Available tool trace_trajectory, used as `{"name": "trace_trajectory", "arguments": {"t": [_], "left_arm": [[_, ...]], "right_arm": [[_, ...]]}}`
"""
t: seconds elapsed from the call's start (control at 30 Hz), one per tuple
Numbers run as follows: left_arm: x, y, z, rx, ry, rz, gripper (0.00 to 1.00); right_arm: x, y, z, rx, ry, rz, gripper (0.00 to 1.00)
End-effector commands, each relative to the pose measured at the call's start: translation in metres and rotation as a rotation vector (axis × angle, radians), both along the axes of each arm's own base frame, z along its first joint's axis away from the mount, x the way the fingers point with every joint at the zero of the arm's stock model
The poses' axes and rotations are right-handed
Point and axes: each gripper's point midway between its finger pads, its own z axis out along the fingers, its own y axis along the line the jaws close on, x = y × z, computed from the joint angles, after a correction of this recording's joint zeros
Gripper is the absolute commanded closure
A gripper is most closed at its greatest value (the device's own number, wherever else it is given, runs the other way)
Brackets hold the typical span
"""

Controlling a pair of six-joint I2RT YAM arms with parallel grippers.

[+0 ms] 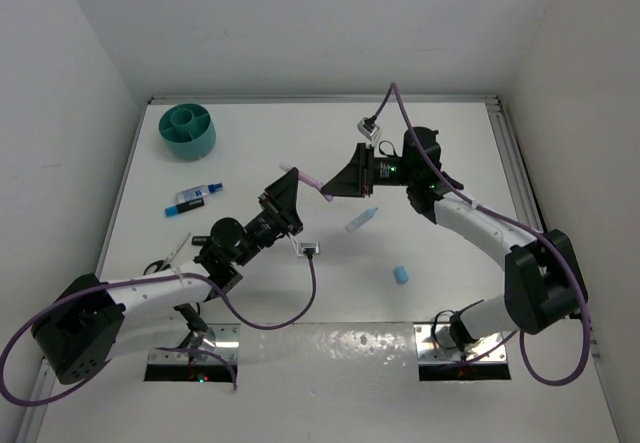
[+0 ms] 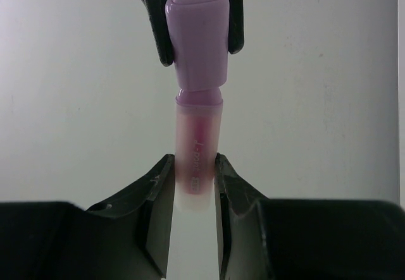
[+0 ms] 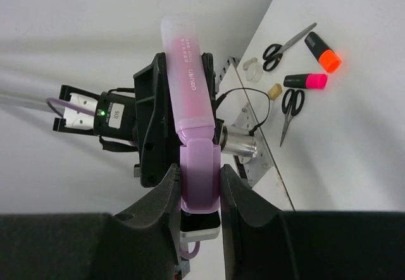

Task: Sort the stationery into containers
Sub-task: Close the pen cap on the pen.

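Note:
A pink marker (image 1: 311,182) hangs above the table between both arms. My left gripper (image 2: 196,172) is shut on its translucent pink body (image 2: 198,144). My right gripper (image 3: 200,182) is shut on its lilac cap (image 3: 200,176), which sits on the marker. In the top view the left gripper (image 1: 293,181) and right gripper (image 1: 336,190) face each other. The teal container (image 1: 188,130) stands at the far left corner. On the table lie a light-blue marker (image 1: 362,220), a blue eraser (image 1: 401,275), an orange-and-black marker (image 3: 323,52), a pink-and-black marker (image 3: 305,81) and a tan eraser (image 3: 274,91).
A blue-and-black marker (image 1: 195,198) lies left of centre. Two small black-handled scissors (image 3: 288,40) (image 3: 290,106) lie near the left arm's base. White walls enclose the table on three sides. Purple cables loop from both arms.

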Motion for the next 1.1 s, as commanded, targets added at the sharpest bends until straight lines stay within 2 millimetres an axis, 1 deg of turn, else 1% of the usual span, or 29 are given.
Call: {"name": "trace_trajectory", "arguments": {"t": [0.0,0.07,0.17,0.2,0.33,0.53,0.7,0.9,1.07], "left_arm": [[-0.040,-0.043,-0.007,0.034,-0.010,-0.250,1.00],[-0.039,-0.044,-0.005,0.030,-0.011,-0.249,1.00],[-0.037,-0.046,-0.005,0.035,-0.010,-0.249,1.00],[-0.037,-0.047,-0.004,0.038,-0.014,-0.249,1.00],[-0.038,-0.050,-0.005,0.050,-0.016,-0.254,1.00],[-0.038,-0.049,-0.015,0.077,0.021,-0.240,1.00],[-0.040,-0.052,-0.014,0.080,0.024,-0.240,1.00],[-0.042,-0.059,-0.012,0.088,0.014,-0.255,1.00],[-0.040,-0.058,-0.011,0.083,0.011,-0.244,1.00]], "right_arm": [[0.038,0.001,0.034,0.062,-0.160,-0.143,1.00],[0.036,0.001,0.034,0.068,-0.156,-0.141,1.00],[0.033,0.001,0.029,0.054,-0.152,-0.147,1.00],[0.032,0.001,0.023,0.042,-0.158,-0.146,1.00],[0.029,-0.001,0.016,0.017,-0.162,-0.157,1.00],[0.029,-0.002,0.015,-0.001,-0.185,-0.169,1.00],[0.031,-0.004,0.012,-0.002,-0.193,-0.184,1.00],[0.033,-0.005,0.017,0.022,-0.197,-0.186,1.00],[0.034,-0.007,0.015,0.016,-0.190,-0.189,1.00]]}}
